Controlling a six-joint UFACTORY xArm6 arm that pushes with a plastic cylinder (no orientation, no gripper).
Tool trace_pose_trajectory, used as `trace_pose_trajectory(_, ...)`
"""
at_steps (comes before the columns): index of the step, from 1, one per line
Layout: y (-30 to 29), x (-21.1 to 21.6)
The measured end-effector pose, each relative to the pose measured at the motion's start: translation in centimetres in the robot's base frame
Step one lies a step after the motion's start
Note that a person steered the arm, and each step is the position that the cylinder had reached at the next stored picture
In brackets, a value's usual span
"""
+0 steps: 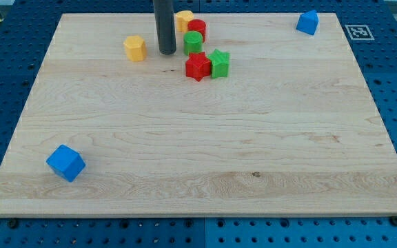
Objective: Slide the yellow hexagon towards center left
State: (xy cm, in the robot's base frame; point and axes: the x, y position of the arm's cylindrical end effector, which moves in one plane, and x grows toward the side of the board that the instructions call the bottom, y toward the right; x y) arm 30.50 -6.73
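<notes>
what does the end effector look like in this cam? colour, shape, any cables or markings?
A plain straight rod, dark grey, round in section, smooth and slightly glossy, entering from the view's top. My tip is a blunt flat end. No cables, markings or labels show; the arm above is out of frame.

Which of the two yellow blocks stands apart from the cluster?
The yellow hexagon, alone at the view's left of my tip; the other yellow block touches the red cylinder.

We see our rod as a straight, round, dark grey stick, smooth and plain all over, and my tip (166,53) is its flat end
</notes>
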Motion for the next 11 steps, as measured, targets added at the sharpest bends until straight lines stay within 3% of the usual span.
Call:
trace_pose_trajectory(8, -5.4, -0.4)
trace_pose_trajectory(11, -8.9, -2.4)
